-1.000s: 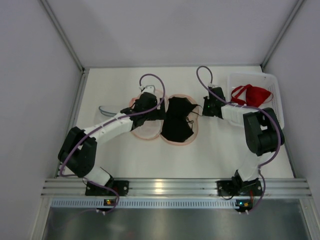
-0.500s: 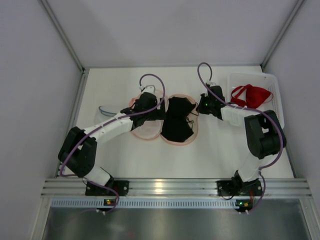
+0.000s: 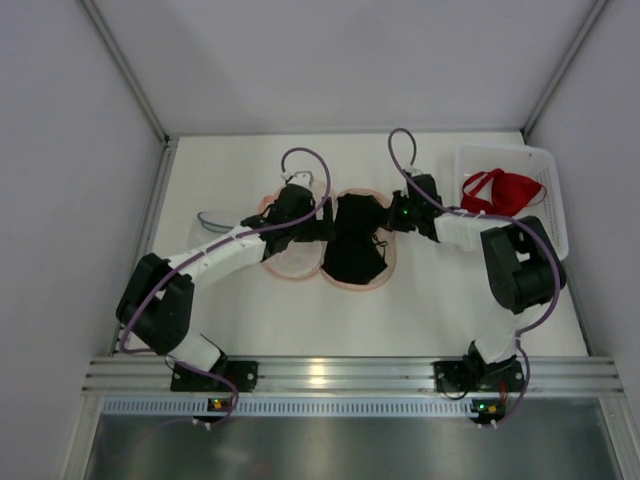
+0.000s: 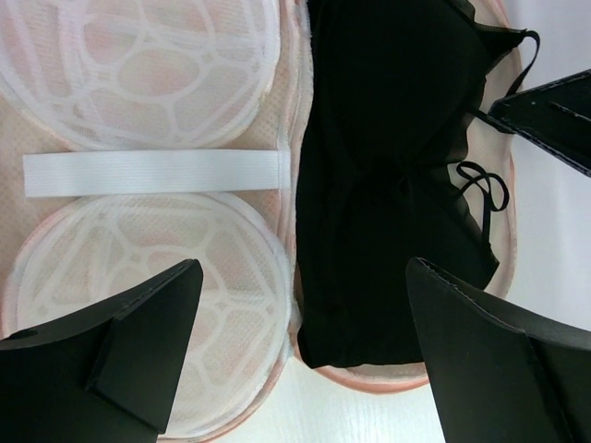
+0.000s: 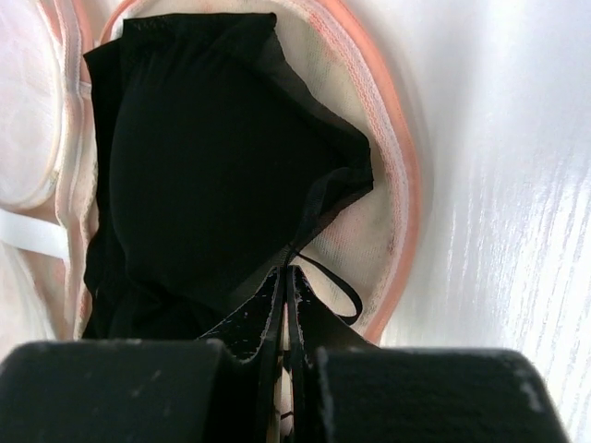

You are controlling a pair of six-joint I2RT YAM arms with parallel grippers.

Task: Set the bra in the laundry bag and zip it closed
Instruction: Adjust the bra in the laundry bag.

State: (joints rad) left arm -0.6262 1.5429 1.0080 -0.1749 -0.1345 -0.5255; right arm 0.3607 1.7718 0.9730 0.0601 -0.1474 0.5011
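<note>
table point(image 3: 420, 300): carrying everything; both arms are reaching in from the near edge toward the middle.
laundry bag point(image 3: 292, 262): lying opened flat at the middle of the table, two pink-rimmed halves side by side. The left half is showing only its white dome frames and a white elastic band point(image 4: 152, 173).
basket point(image 3: 548, 215): sitting at the far right corner, well apart from the bag, holding a red garment point(image 3: 503, 188).
black bra point(image 3: 357, 245): lying folded in the bag's right half, mostly inside the pink rim. One thin strap loop point(image 4: 489, 189) is trailing toward the right rim.
left tool point(image 4: 305, 355): hovering over the bag's middle, jaws spread wide, gripping nothing.
right tool point(image 5: 284, 286): jaws pressed fully together, tips sitting at the bra's right edge where the strap is joining. Can't tell if the strap is actually being pinched.
clear curved item point(image 3: 212, 221): lying near the left edge, too small to identify.
done: the bra is looking placed on its half of the bag.
left: the strap is needing tucking, the empty half is needing folding over, and the zip is needing running all round. The zip itself isn't showing clearly. Roughly a third through, by my read.
</note>
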